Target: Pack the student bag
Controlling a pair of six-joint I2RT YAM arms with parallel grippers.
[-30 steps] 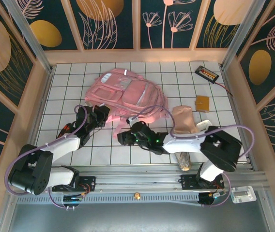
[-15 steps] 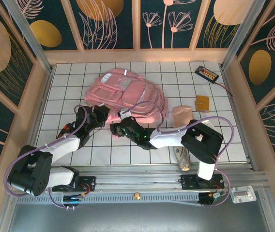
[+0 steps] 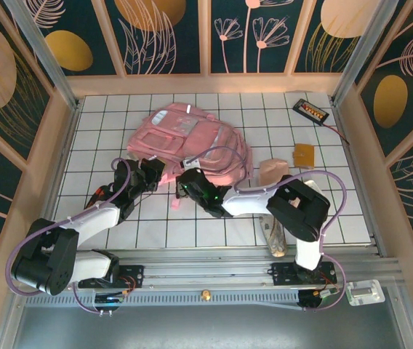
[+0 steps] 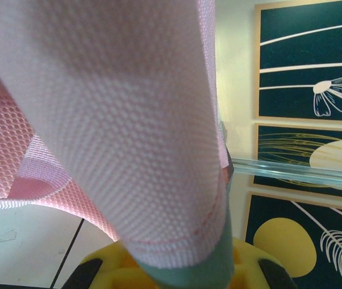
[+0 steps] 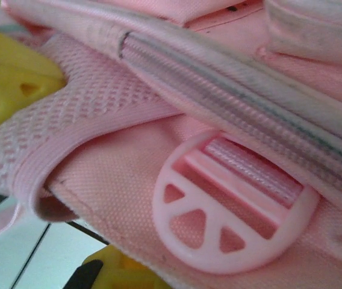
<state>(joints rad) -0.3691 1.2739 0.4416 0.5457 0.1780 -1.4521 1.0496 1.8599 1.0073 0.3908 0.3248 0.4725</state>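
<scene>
gripping the pink student bag (image 3: 192, 142) along its 6 o'clock edge with left claw (image 3: 153, 173) and right claw (image 3: 182, 183), both clamped on mesh.

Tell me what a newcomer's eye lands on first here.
The pink student bag sprawls across the middle of the tiled table. Both grippers clamp its near edge: the left gripper on a mesh strap, the right gripper beside a round pink buckle.
</scene>
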